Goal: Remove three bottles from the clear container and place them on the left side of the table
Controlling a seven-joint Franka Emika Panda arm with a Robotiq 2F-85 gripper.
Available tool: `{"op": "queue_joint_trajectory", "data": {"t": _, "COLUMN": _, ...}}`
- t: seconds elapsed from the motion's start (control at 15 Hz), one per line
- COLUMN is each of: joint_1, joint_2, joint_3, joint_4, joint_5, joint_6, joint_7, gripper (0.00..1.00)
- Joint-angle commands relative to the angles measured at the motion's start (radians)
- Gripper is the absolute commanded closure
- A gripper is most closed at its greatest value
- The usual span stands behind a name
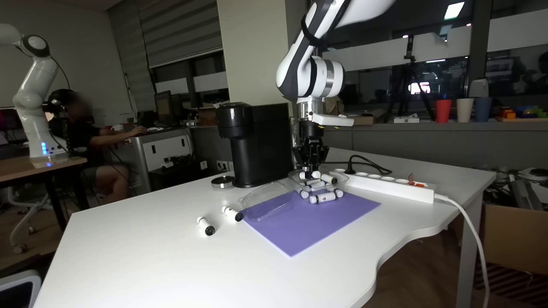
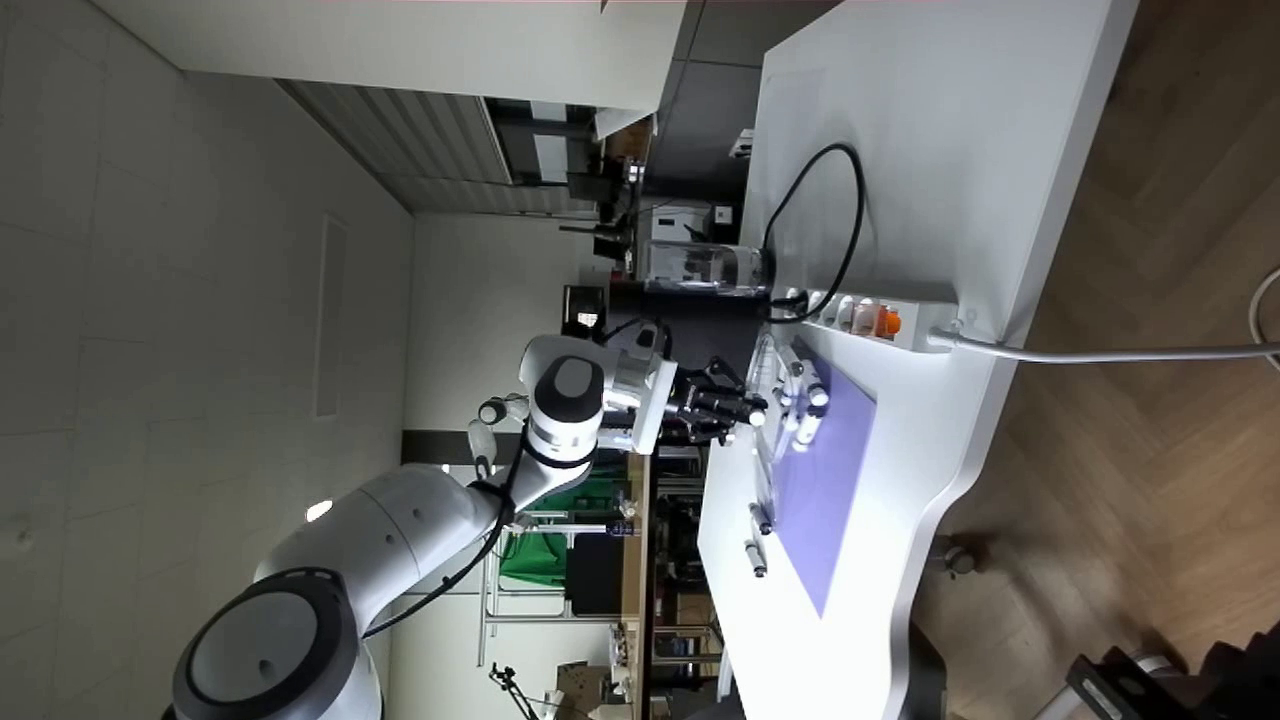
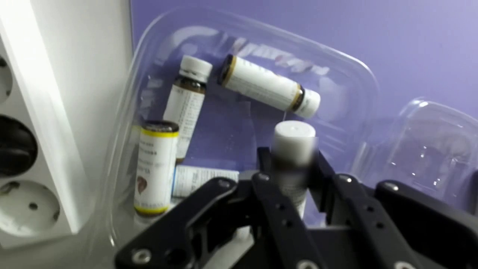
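Observation:
The clear container (image 3: 125,95) sits on the purple mat (image 3: 328,26) with several bottles lying in it, among them a bottle (image 3: 261,83) with a white cap and a yellow-banded bottle (image 3: 155,172). My gripper (image 1: 311,170) points down over the container and is shut on a white-capped bottle (image 3: 295,130), whose cap sticks out beyond the fingers. The held bottle's cap also shows in an exterior view (image 2: 757,418). Two bottles lie apart on the white table: one bottle (image 1: 206,226) on bare tabletop, one bottle (image 1: 231,213) at the mat's edge. Fingers hide part of the container.
A clear lid (image 1: 265,203) lies partly on the mat between the container and the two bottles. A black machine (image 1: 265,141) and a round metal piece (image 1: 222,182) stand behind. A white power strip (image 1: 389,187) with cables lies close beside the container.

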Motion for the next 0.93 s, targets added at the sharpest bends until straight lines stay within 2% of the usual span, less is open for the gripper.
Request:
{"op": "queue_joint_trajectory", "data": {"t": 0.0, "joint_1": 0.028, "joint_2": -0.124, "joint_3": 0.028, "joint_4": -0.173, "joint_5": -0.002, "joint_6": 0.163, "joint_7": -0.019, "gripper": 0.93}}
{"op": "queue_joint_trajectory", "data": {"t": 0.33, "joint_1": 0.099, "joint_2": -0.202, "joint_3": 0.075, "joint_4": -0.389, "joint_5": -0.011, "joint_6": 0.443, "joint_7": 0.005, "gripper": 0.93}}
{"op": "queue_joint_trajectory", "data": {"t": 0.67, "joint_1": 0.15, "joint_2": -0.248, "joint_3": 0.115, "joint_4": -0.529, "joint_5": -0.024, "joint_6": 0.605, "joint_7": 0.019, "gripper": 0.93}}
{"op": "queue_joint_trajectory", "data": {"t": 0.87, "joint_1": 0.162, "joint_2": -0.272, "joint_3": 0.124, "joint_4": -0.578, "joint_5": -0.034, "joint_6": 0.64, "joint_7": 0.025, "gripper": 0.93}}
